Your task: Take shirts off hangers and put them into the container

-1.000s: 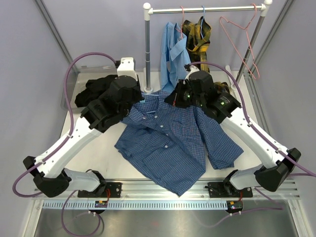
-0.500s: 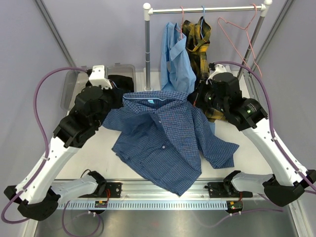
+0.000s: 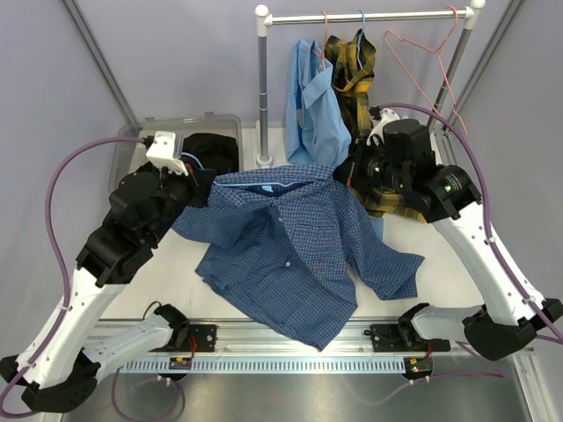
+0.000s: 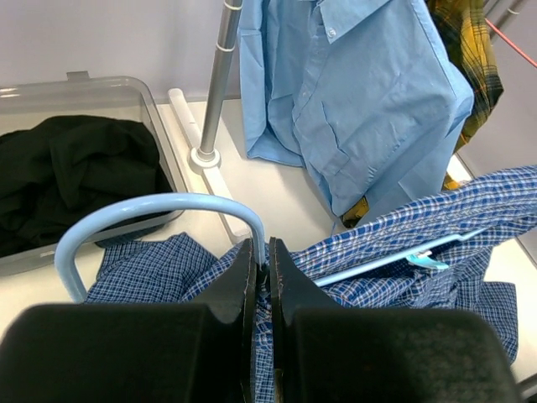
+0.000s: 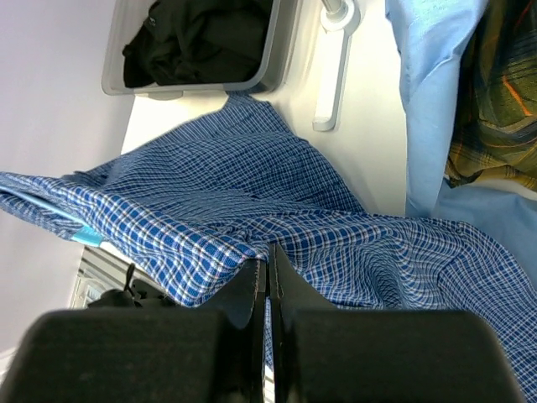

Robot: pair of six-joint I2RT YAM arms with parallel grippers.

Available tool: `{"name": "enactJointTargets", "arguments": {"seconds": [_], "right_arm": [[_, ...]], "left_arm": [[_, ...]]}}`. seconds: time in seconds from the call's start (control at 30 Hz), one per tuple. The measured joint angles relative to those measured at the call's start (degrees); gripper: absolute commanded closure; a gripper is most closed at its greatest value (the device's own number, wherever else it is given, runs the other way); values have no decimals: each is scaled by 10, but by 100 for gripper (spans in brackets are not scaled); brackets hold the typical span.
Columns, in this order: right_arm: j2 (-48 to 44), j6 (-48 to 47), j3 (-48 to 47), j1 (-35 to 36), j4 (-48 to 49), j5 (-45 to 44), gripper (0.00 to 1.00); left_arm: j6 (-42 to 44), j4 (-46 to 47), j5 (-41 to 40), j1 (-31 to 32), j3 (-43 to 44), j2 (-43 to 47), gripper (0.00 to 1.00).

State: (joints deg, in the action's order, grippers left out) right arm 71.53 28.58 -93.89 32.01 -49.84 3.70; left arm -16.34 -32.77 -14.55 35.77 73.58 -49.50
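The dark blue check shirt hangs stretched between both grippers, its tail on the table. My left gripper is shut at the shirt's collar on the neck of a light-blue hanger that is still inside the shirt. My right gripper is shut on the shirt's far shoulder. The container at the back left holds the black shirt. A light blue shirt and a yellow plaid shirt hang on the rail.
An empty pink hanger hangs at the rail's right end. The rail's left post stands between the container and the hanging shirts. The plaid shirt's lower part lies under my right arm.
Both arms have risen and spread apart, the left toward the container, the right to the right. The check shirt is pulled taut between them.
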Motion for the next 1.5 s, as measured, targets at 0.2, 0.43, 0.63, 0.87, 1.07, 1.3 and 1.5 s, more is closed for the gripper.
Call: {"name": "enactJointTargets", "arguments": {"seconds": [0.2, 0.43, 0.63, 0.87, 1.07, 1.3, 1.5], "right_arm": [[29, -7, -2, -8, -14, 19, 100], [31, -20, 0, -16, -25, 50, 100], [40, -26, 28, -24, -23, 85, 100], [40, -34, 111, -24, 12, 132, 100], [35, -65, 161, -21, 21, 142, 66], [-14, -135, 91, -20, -57, 85, 27], [-58, -193, -15, -20, -124, 42, 24]], "left_arm": [[35, 0, 25, -7, -3, 9, 100], [42, 13, 27, -6, -29, 38, 100], [45, 30, 32, -6, -39, 64, 100], [26, 31, 32, -7, -38, 66, 100], [-26, 72, 74, -10, -29, 23, 100], [-29, 97, 78, -12, -37, -12, 100], [-12, 98, 75, -12, -47, -18, 100]]}}
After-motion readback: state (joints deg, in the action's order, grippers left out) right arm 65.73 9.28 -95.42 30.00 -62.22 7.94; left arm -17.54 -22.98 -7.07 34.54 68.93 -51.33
